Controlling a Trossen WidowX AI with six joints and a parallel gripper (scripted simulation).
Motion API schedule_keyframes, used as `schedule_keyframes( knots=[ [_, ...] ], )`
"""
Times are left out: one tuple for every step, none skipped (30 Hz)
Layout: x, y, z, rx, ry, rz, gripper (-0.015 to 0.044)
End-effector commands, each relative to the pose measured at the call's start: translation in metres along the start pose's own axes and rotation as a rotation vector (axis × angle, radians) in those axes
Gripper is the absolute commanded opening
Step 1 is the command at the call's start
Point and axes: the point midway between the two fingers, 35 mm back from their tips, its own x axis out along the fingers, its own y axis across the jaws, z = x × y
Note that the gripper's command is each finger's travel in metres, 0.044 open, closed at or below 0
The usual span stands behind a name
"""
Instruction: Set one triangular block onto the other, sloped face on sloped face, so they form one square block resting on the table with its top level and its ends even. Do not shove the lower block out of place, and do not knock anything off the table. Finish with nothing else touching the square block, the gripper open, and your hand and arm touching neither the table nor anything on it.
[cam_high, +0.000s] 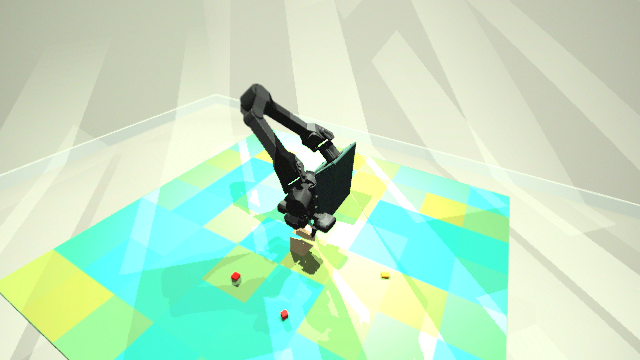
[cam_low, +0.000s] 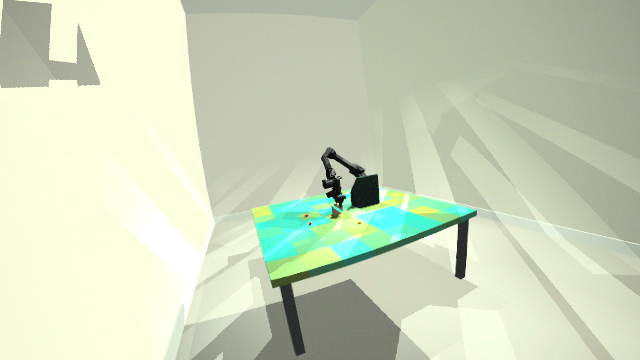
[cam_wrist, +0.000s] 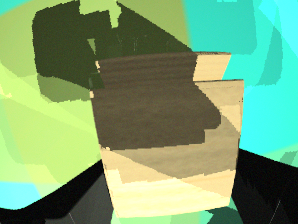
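The lower triangular block (cam_high: 300, 246) (cam_low: 335, 213) stands on the table, its wooden side dark in the top view. Its far part (cam_wrist: 212, 67) shows in the wrist view beyond the held block. My gripper (cam_high: 305, 229) (cam_wrist: 168, 157) is shut on the other triangular block (cam_high: 303, 233) (cam_wrist: 172, 162), with a dark finger on each side of it in the wrist view. The held block is just above and partly over the lower one, on the arm's side. In the wrist view its right edge sticks out past the lower block's. Whether the sloped faces touch is hidden.
Two small red cubes (cam_high: 235, 276) (cam_high: 284, 314) (cam_low: 306, 215) (cam_low: 310, 223) lie on the patchwork table (cam_high: 450, 260) (cam_low: 400, 220). A small yellow block (cam_high: 385, 275) (cam_low: 359, 223) lies on the other side. A dark upright panel (cam_high: 334, 185) (cam_low: 366, 191) stands by the arm's base.
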Motion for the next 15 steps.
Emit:
schedule_keyframes(
  knots=[
    [0.0031, -0.0008, 0.0029, 0.001, -0.003, -0.004, 0.0000],
    [0.0037, -0.0008, 0.0032, 0.001, -0.003, -0.004, 0.0000],
    [0.0043, -0.0008, 0.0034, 0.001, -0.003, -0.004, 0.0000],
    [0.0049, -0.0009, 0.0037, 0.001, -0.003, -0.004, 0.0000],
    [0.0055, -0.0009, 0.0039, 0.001, -0.003, -0.004, 0.0000],
    [0.0062, -0.0010, 0.0042, 0.001, -0.002, -0.004, 0.0000],
    [0.0067, -0.0010, 0.0044, 0.001, -0.002, -0.004, 0.0000],
    [0.0072, -0.0010, 0.0047, 0.001, -0.002, -0.004, 0.0000],
    [0.0078, -0.0011, 0.0049, 0.001, -0.002, -0.004, 0.0000],
    [0.0083, -0.0011, 0.0052, 0.001, -0.002, -0.004, 0.0000],
    [0.0088, -0.0012, 0.0054, 0.001, -0.002, -0.004, 0.0000],
    [0.0094, -0.0012, 0.0057, 0.001, -0.002, -0.004, 0.0000],
    [0.0098, -0.0013, 0.0059, 0.001, -0.002, -0.004, 0.0000],
    [0.0100, -0.0013, 0.0060, 0.001, -0.002, -0.004, 0.0000],
    [0.0101, -0.0014, 0.0061, 0.001, -0.002, -0.004, 0.0000]
  ],
)
